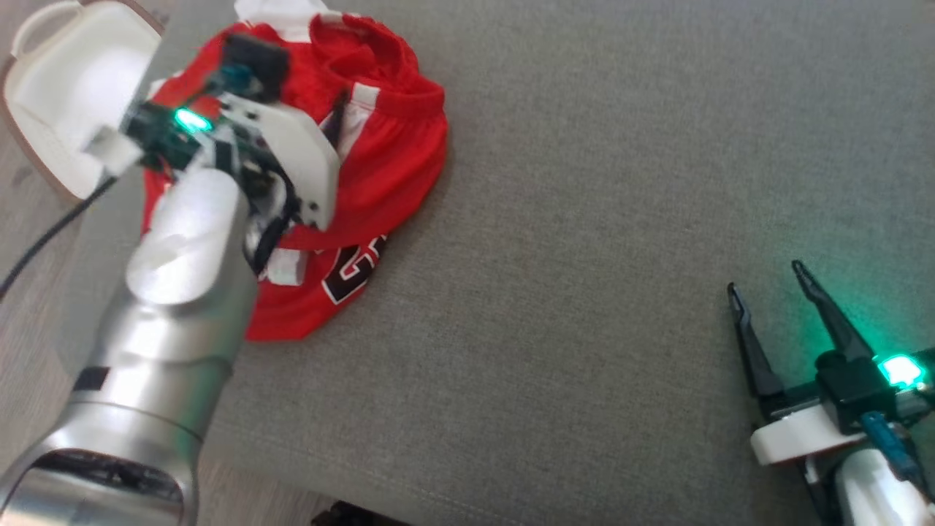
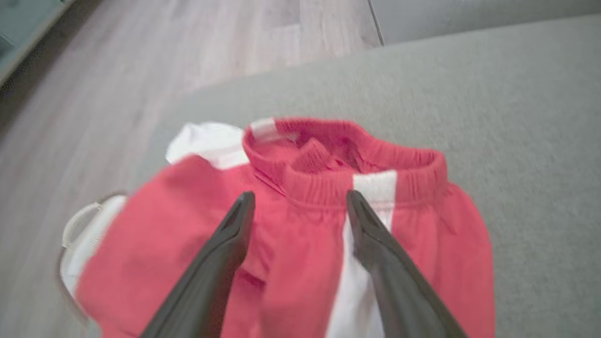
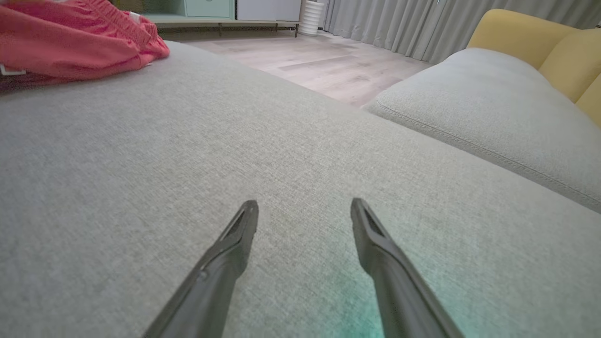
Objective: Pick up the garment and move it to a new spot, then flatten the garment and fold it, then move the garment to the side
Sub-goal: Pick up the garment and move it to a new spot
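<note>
Above the crumpled red garment (image 2: 300, 244), the left gripper (image 2: 300, 199) hangs wide apart, holding nothing.

A home living room: grey sofa cushions (image 3: 281, 141), yellow armchair (image 3: 540, 47), curtains (image 3: 399, 23), wood-look floor (image 3: 319, 61).

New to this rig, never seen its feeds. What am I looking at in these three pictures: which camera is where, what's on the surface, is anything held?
It's a wheeled robot with two arms, each ending in a two-fingered gripper. The head view looks down on a grey cushion. The other two views look along each wrist's own fingers. On the cushion lies a crumpled red garment with white stripes. The left gripper hovers open above its waistband, holding nothing. The right gripper sits open over bare cushion, also holding nothing. A white basket stands on the floor beside the garment.
</note>
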